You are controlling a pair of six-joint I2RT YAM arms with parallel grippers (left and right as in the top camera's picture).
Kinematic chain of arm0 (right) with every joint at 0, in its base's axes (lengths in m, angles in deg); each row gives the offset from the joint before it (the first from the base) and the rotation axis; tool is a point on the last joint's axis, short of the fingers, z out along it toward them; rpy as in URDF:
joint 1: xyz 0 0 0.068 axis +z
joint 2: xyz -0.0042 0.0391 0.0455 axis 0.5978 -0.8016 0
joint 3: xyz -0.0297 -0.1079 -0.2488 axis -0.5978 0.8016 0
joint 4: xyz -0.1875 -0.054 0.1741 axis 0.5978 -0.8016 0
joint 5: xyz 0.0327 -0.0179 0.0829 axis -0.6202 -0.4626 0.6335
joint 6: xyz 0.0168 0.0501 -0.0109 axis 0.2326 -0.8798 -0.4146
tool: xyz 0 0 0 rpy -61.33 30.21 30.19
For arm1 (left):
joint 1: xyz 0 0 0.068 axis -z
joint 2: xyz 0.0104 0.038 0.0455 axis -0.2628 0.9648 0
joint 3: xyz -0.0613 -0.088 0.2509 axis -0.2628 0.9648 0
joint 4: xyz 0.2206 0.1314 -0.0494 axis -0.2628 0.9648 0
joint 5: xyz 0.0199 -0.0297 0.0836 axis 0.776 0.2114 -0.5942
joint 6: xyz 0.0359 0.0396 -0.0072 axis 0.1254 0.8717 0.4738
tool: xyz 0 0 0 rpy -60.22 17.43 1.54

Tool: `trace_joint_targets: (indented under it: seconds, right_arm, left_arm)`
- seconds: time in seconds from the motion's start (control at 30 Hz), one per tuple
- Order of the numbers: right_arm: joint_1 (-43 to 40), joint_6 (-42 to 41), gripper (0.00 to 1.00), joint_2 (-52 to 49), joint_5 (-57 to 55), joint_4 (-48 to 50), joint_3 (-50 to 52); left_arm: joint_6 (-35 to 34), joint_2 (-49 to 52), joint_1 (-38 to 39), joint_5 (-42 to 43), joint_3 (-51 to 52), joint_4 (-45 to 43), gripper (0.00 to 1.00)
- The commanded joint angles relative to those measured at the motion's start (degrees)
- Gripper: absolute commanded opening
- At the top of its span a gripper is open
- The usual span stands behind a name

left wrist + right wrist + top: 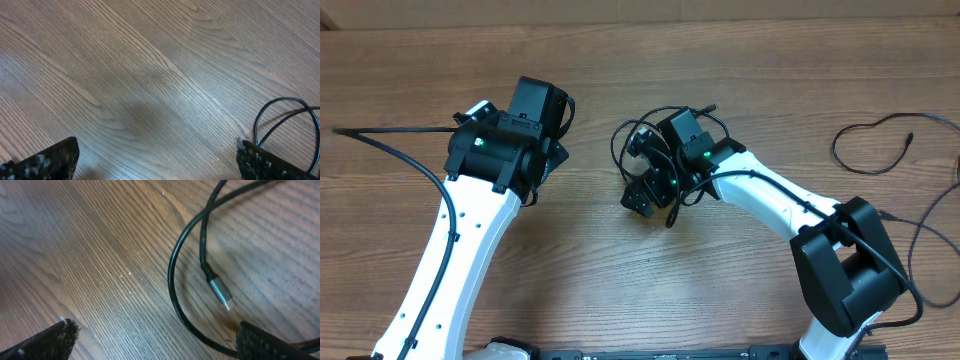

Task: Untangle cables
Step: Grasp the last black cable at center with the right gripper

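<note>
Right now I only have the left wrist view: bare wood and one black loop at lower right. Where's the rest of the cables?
Observer: Overhead, the tangle lies mostly under the right arm, off to your right.
Operator: Any free end?
Observer: Yes. The right wrist view shows a silver plug lying just ahead of the open right gripper.
Operator: Anything else?
Observer: One cord lies apart, far right overhead.

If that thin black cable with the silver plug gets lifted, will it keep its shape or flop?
Probably flop: the cable lies in loose curves, so it should sag and trail. It looks thin, so it is likely light. The plug may swing or snag on the loop curving beside it.
</note>
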Motion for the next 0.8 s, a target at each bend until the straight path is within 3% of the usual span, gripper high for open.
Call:
trace_joint_targets:
  seconds: [0.0,0.77]
  right_arm:
    - [0.17,0.33,1.00,-0.09,-0.31,1.53,2.25]
    - [0.15,0.24,1.00,-0.09,-0.33,8.81,8.59]
  left_arm:
    - [0.44,-0.28,-0.31,-1.18,-0.74,-0.07,1.00]
    - [0.44,-0.28,-0.31,-1.18,-0.74,-0.09,1.00]
